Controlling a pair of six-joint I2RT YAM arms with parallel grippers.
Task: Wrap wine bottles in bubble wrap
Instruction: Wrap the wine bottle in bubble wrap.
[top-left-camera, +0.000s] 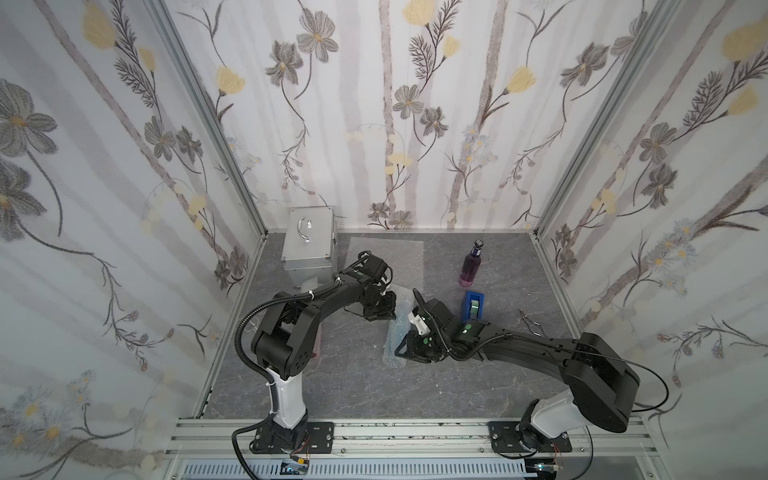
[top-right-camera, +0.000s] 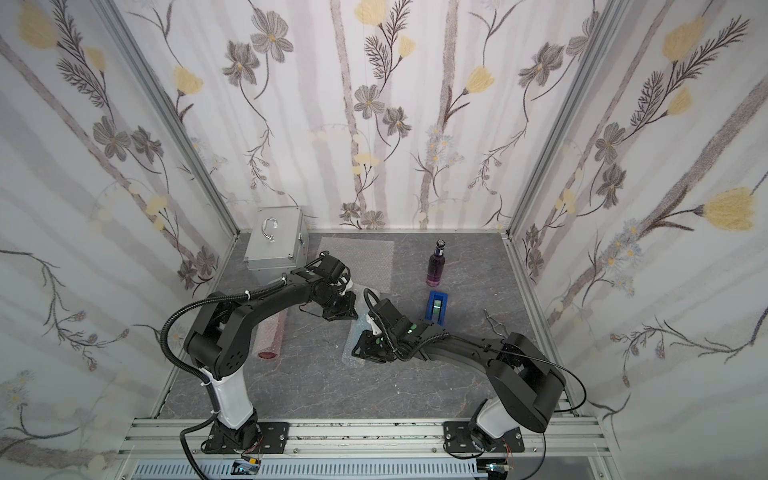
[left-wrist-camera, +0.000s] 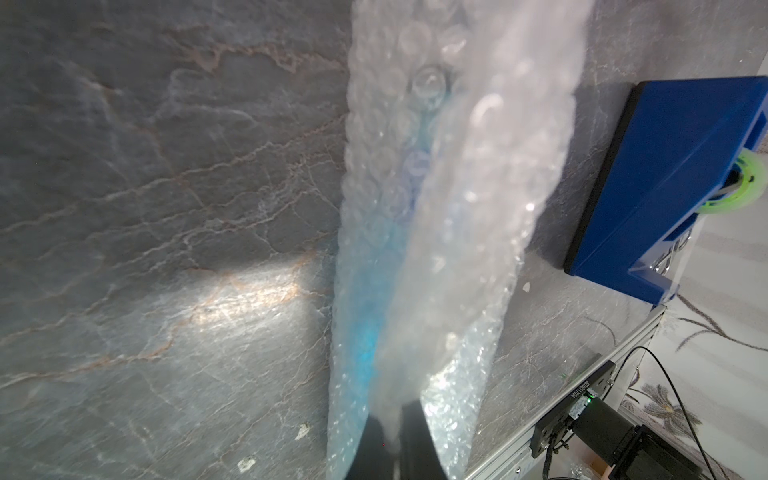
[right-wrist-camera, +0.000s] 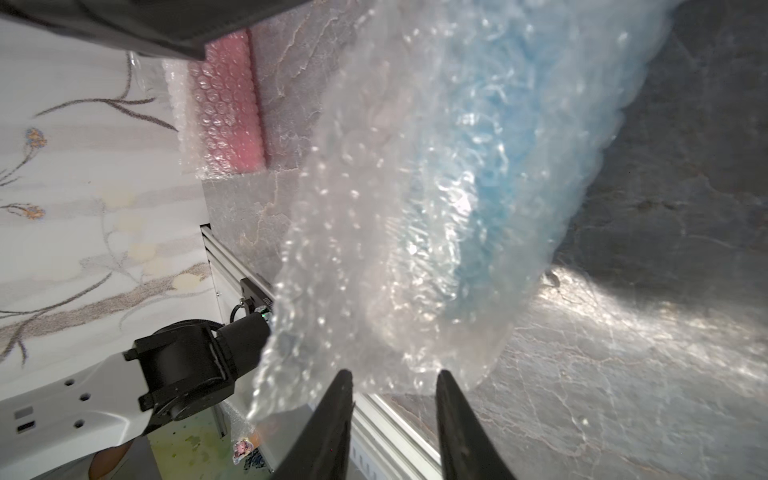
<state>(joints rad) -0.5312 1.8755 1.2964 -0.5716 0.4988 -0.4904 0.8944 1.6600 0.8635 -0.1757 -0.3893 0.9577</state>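
Note:
A blue-liquid wine bottle (right-wrist-camera: 490, 166) lies inside a loose roll of bubble wrap (top-left-camera: 397, 332) at mid-table. My left gripper (left-wrist-camera: 392, 440) is shut on one end of this wrap (left-wrist-camera: 436, 208), and the blue bottle (left-wrist-camera: 365, 332) shows through it. My right gripper (right-wrist-camera: 395, 382) is open at the wrap's other end, with the wrap's edge just past its fingertips. A purple bottle (top-left-camera: 471, 266) stands bare at the back right. A red bottle rolled in wrap (top-right-camera: 272, 336) lies by the left arm. A flat bubble wrap sheet (top-left-camera: 390, 255) lies at the back.
A silver metal case (top-left-camera: 309, 245) stands in the back left corner. A blue tape dispenser (top-left-camera: 473, 305) sits just in front of the purple bottle, close to the right arm. A small metal tool (top-left-camera: 532, 322) lies at the right edge.

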